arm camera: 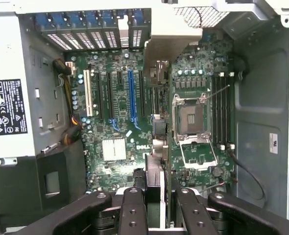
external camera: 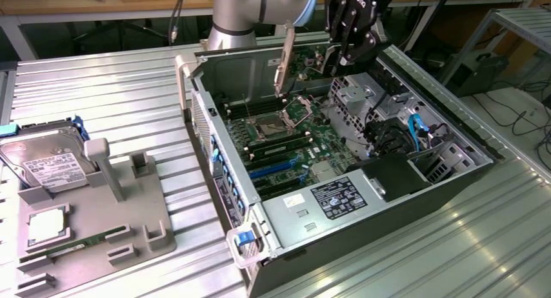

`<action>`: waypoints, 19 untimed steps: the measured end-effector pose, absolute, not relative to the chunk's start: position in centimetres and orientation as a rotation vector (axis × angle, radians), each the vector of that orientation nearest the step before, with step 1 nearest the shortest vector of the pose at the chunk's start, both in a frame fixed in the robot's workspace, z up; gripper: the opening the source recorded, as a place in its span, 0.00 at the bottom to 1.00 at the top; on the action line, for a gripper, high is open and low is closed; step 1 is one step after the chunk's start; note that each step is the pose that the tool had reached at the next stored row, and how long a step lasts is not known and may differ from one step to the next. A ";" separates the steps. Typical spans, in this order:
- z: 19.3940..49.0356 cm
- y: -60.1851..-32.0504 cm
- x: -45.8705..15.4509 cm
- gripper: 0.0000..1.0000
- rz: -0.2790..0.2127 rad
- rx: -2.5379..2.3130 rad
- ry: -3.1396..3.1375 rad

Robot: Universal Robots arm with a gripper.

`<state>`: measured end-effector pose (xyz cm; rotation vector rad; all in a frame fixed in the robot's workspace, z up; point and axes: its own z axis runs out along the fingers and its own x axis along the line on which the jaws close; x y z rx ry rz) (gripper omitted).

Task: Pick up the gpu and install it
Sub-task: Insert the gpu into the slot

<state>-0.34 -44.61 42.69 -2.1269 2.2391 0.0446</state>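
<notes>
Above ribbed metal table (external camera: 103, 85), held gpu (external camera: 285, 59), desks (external camera: 86, 1) behind

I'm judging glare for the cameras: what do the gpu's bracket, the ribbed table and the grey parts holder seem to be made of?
The gpu's bracket looks like thin sheet metal, pale beige-silver with a dull sheen. The ribbed table is likely aluminium or steel sheet, with bright reflections running along its ridges. The grey parts holder is probably moulded or printed plastic: flat matte grey, no highlights.
</notes>
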 end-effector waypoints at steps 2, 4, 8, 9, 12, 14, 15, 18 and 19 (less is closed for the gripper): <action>42.7 -44.6 -0.3 0.28 0.046 -2.159 2.209; 42.7 -44.6 -0.4 0.28 0.047 -2.200 2.169; 42.6 -44.6 -0.3 0.28 0.048 -2.223 2.145; 42.6 -44.6 -0.3 0.28 0.048 -2.223 2.145; 42.6 -44.6 -0.4 0.28 0.048 -2.223 2.145; 42.6 -44.6 -0.3 0.28 0.048 -2.223 2.145; 42.6 -44.6 -0.4 0.28 0.048 -2.223 2.145; 42.6 -44.6 -0.4 0.28 0.048 -2.223 2.146; 42.6 -44.6 -0.4 0.28 0.048 -2.222 2.146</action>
